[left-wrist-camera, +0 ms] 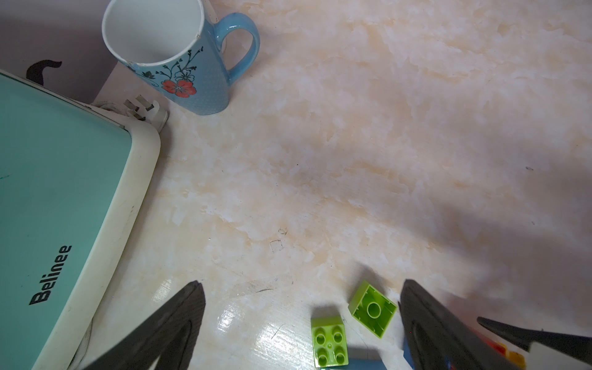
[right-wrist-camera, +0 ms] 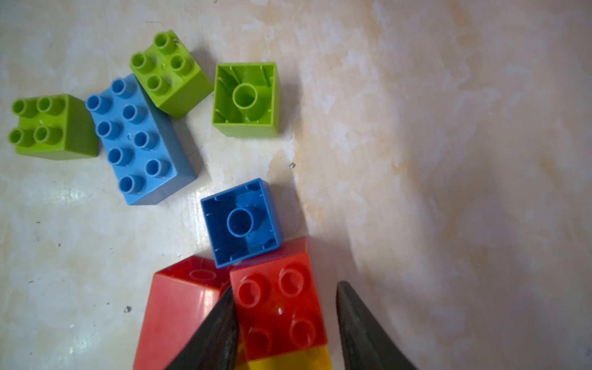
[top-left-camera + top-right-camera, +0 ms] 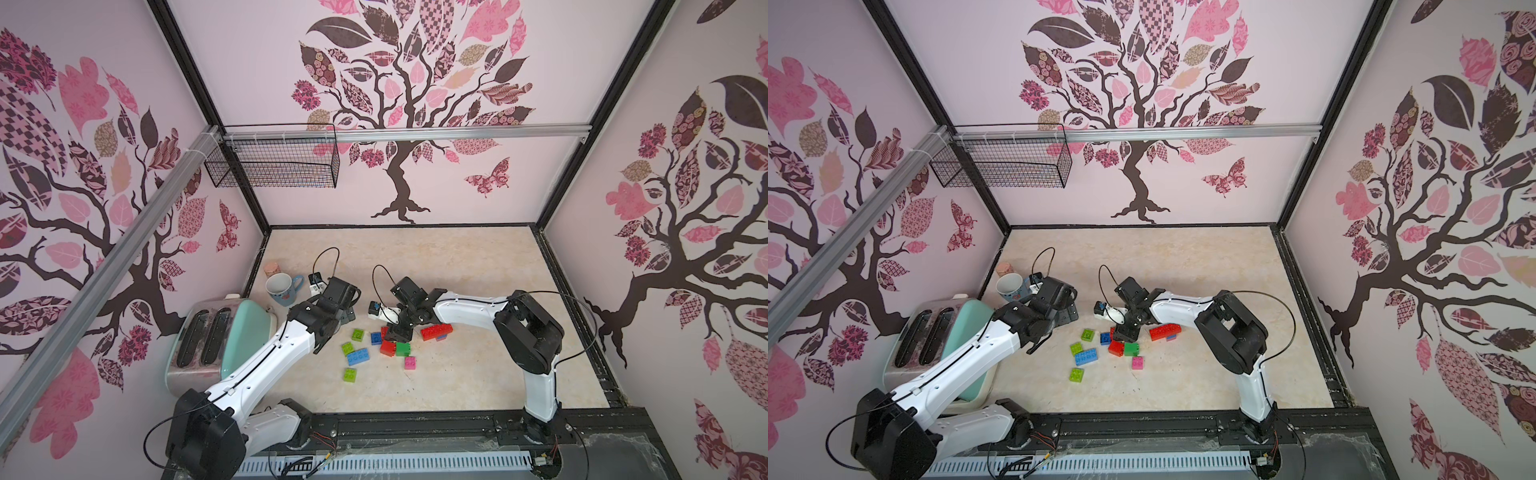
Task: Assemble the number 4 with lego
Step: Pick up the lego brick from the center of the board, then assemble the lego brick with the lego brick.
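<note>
Right jaws straddle studs-up red brick (image 2: 277, 307).

Only readable text: "Belinee", black letters on mint-green side panel of toaster (image 1: 54, 192), caught in left wrist view. Nothing else legible anywhere, tbh.

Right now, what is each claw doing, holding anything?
Left claw: open, empty.
Right claw: open around the small red studded plastic brick, not yet gripping.

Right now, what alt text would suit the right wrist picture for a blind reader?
The right gripper straddles a red square brick, one finger apart from it. Nearby lie an upturned blue brick, a long blue brick and three lime bricks.
</note>
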Tool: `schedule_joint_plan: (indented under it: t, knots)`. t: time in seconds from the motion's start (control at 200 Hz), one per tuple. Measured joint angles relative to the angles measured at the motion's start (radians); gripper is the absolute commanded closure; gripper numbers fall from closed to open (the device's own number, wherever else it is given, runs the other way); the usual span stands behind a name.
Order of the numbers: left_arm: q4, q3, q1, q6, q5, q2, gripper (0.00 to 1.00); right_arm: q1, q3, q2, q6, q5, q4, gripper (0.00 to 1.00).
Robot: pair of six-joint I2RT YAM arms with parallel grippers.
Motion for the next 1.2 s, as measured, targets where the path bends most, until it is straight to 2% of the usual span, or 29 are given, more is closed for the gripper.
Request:
schedule_joint_plan:
  t: [0.115, 0.375, 0.54, 0.695, 0.845, 1.201]
  knots:
    - [0.0, 0.0, 0.0, 0.0, 0.0, 0.0, 0.02, 0.006, 0.004, 0.009, 0.0, 0.0, 0.005, 0.55]
    - [0.0, 0.0, 0.001, 0.001, 0.0, 0.0, 0.02, 0.011, 0.017, 0.018, 0.019, 0.003, 0.019, 0.76]
    - [0.0, 0.0, 0.001, 0.004, 0.002, 0.0, 0.02, 0.011, 0.017, 0.013, 0.048, 0.011, 0.034, 0.83]
    - [0.002, 0.0, 0.001, 0.011, 0.012, 0.002, 0.02, 0.011, -0.009, -0.028, 0.099, 0.042, 0.074, 1.0]
    - [0.016, 0.0, 0.002, 0.032, 0.053, 0.003, 0.02, 0.011, -0.08, -0.154, 0.206, 0.121, 0.126, 1.0]
    - [0.203, -0.044, 0.002, 0.118, 0.26, -0.029, 0.02, 0.008, -0.399, -0.622, 0.546, 0.461, 0.273, 1.0]
